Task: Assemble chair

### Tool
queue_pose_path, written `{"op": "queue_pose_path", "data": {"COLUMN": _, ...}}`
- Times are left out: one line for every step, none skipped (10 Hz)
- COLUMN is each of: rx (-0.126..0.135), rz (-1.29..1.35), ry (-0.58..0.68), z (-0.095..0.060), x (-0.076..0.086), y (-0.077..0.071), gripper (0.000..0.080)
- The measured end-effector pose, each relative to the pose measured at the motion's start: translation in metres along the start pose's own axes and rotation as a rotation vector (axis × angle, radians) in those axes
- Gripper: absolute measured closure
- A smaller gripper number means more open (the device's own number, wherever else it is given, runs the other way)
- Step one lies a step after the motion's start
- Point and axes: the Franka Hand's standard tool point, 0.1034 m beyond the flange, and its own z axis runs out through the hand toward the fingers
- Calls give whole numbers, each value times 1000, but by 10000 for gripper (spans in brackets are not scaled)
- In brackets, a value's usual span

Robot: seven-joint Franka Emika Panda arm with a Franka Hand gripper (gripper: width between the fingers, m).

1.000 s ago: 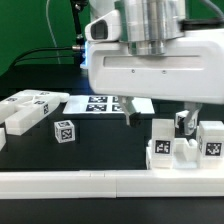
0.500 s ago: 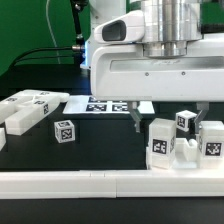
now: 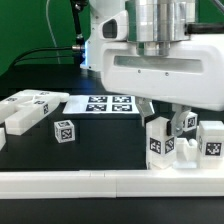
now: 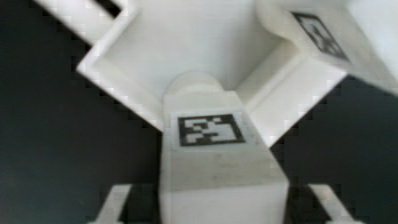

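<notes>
Chair (image 3: 162, 152): unassembled; loose white tagged parts in two groups, well apart on the black table (image 3: 105, 150).
Right group: first block (image 3: 159, 140), middle block (image 3: 186, 122) and end block (image 3: 212, 139), upright, close together, just behind the rail (image 3: 90, 182).
Left group: panels (image 3: 30, 105) at the exterior view's left; small cube (image 3: 64, 130) beside them.
Marker board (image 3: 108, 103): flat, farther back, between the groups.
Gripper (image 3: 165, 118): low over the right group, dark fingers (image 3: 149, 108) down among the blocks; clamped or apart, cannot tell.
Wrist view: tagged bar (image 4: 210, 135) centred, with angled white walls (image 4: 125, 70) on both sides.
</notes>
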Motion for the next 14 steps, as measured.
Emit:
{"op": "queue_pose_path", "data": {"rx": 2, "rz": 177, "ry": -9, "z": 1, "x": -2, "y": 1, "gripper": 510}}
{"op": "queue_pose_path", "data": {"rx": 12, "rz": 346, "ry": -22, "z": 3, "x": -3, "y": 1, "gripper": 511}}
{"op": "queue_pose_path", "data": {"rx": 17, "rz": 438, "ry": -31, "z": 3, "x": -3, "y": 1, "gripper": 511}}
{"op": "queue_pose_path", "data": {"rx": 15, "rz": 486, "ry": -32, "z": 3, "x": -4, "y": 1, "gripper": 511}}
{"op": "queue_pose_path", "data": {"rx": 15, "rz": 470, "ry": -31, "z": 3, "x": -4, "y": 1, "gripper": 511}}
{"op": "queue_pose_path", "data": {"rx": 7, "rz": 371, "ry": -31, "z": 4, "x": -4, "y": 3, "gripper": 431}}
{"op": "queue_pose_path", "data": {"rx": -7, "rz": 261, "ry": -44, "z": 7, "x": -6, "y": 6, "gripper": 431}}
{"op": "queue_pose_path", "data": {"rx": -11, "rz": 94, "ry": -49, "z": 4, "x": -4, "y": 4, "gripper": 283}}
{"op": "queue_pose_path", "data": {"rx": -24, "rz": -183, "ry": -74, "z": 2, "x": -5, "y": 3, "gripper": 179}}
{"op": "queue_pose_path", "data": {"rx": -12, "rz": -219, "ry": -76, "z": 2, "x": -4, "y": 2, "gripper": 179}}
{"op": "queue_pose_path", "data": {"rx": -14, "rz": -303, "ry": -73, "z": 2, "x": -2, "y": 3, "gripper": 155}}
{"op": "queue_pose_path", "data": {"rx": -15, "rz": -384, "ry": -71, "z": 2, "x": -2, "y": 4, "gripper": 155}}
{"op": "queue_pose_path", "data": {"rx": -11, "rz": -528, "ry": -47, "z": 2, "x": -1, "y": 2, "gripper": 151}}
{"op": "queue_pose_path", "data": {"rx": -2, "rz": -749, "ry": 2, "z": 7, "x": -6, "y": 0, "gripper": 150}}
